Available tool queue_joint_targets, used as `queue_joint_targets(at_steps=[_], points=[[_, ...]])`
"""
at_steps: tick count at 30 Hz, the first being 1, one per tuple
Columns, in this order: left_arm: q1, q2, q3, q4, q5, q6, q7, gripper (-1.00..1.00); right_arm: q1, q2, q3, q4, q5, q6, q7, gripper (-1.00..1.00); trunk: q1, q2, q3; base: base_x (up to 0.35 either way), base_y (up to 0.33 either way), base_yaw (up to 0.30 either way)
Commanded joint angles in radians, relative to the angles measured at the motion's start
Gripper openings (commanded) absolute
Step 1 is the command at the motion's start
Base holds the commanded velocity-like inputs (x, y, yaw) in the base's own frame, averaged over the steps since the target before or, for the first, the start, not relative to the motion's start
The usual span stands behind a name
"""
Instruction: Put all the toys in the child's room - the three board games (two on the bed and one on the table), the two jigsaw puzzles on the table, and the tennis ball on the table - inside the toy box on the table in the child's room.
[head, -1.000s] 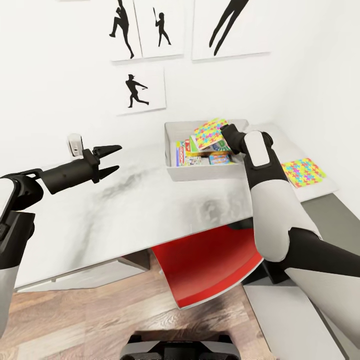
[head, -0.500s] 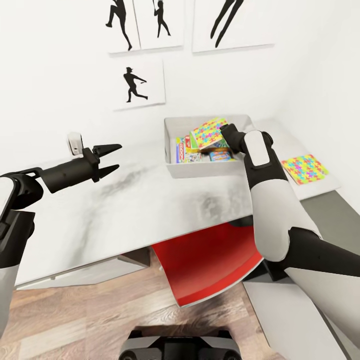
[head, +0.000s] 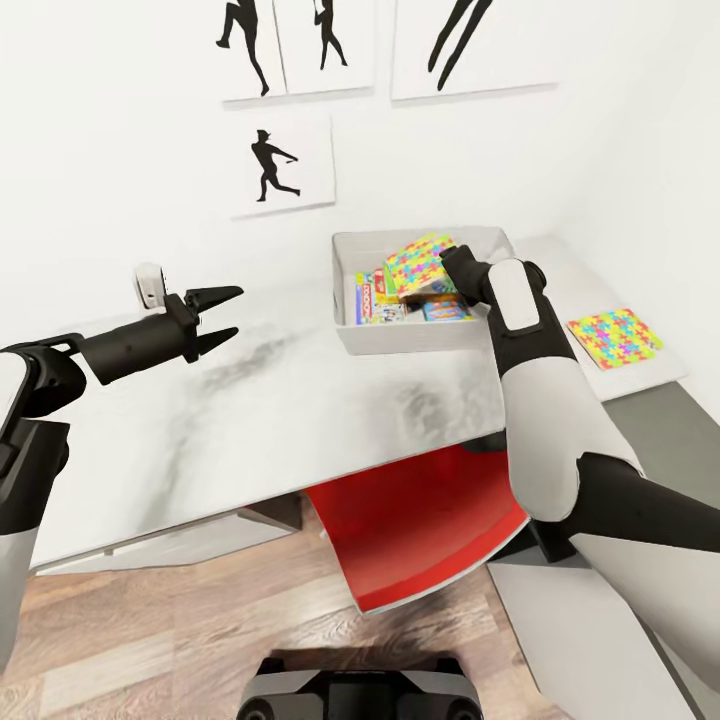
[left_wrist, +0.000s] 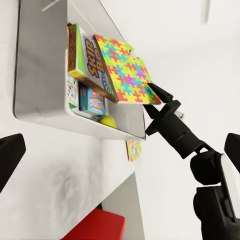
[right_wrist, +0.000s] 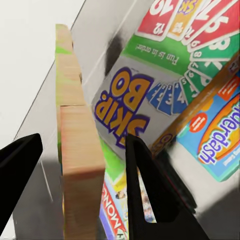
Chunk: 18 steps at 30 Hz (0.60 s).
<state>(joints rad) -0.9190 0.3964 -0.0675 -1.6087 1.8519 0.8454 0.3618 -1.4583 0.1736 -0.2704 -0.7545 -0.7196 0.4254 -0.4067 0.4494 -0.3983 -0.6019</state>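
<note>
- Two claws in sight. Right claw (left_wrist: 156, 102) reaches over the toy box (head: 420, 338) on the table (head: 300, 400), at the box's right-hand end in the head view.
- Right claw grips a jigsaw puzzle (head: 418, 265) by one edge. Left wrist view: the puzzle square is tilted and held up above the box contents, apart from them as far as I can tell.
- Right wrist view: the puzzle's edge (right_wrist: 75, 145) runs between the two dark fingers (right_wrist: 150, 190). One finger stands a little off the edge, so the fingers look fairly wide; I cannot tell whether they are pressed onto it.
- In the toy box: SKIP-BO box (right_wrist: 150, 85) leaning on edge, a MONOPOLY box (head: 363, 300) at the box's left end, a small blue game box (right_wrist: 215, 130), and a yellow-green tennis ball (left_wrist: 107, 121) against the near wall.
- Second jigsaw puzzle (head: 614, 337) lies flat on the table, right of the toy box, well apart from it.
- Left claw (head: 222, 315) hovers over bare table, well left of the toy box, fingers spread apart, holding nothing.
- Red chair (head: 420, 530) tucked under the table edge.
</note>
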Motion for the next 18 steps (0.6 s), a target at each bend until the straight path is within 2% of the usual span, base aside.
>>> queue_joint_targets(at_steps=[1, 9, 18], points=[[-0.002, 0.0, -0.001, 0.0, 0.01, 0.0, 0.009, 1.0, -0.003, 0.001, -0.003, -0.002, -0.009, 0.003, -0.007, -1.0, 0.001, -0.002, -0.002, 0.0, 0.0, 0.177], [-0.005, -0.001, -0.001, 0.0, 0.01, 0.0, 0.009, 1.0, -0.011, 0.001, -0.003, -0.002, -0.009, 0.005, -0.008, -1.0, 0.001, -0.002, -0.002, 0.0, 0.0, 0.215], [-0.005, -0.001, -0.002, 0.0, 0.01, 0.0, 0.009, 1.0, -0.013, 0.001, -0.003, -0.005, -0.009, 0.006, -0.009, -1.0, 0.001, -0.002, -0.002, 0.0, 0.0, 0.071]])
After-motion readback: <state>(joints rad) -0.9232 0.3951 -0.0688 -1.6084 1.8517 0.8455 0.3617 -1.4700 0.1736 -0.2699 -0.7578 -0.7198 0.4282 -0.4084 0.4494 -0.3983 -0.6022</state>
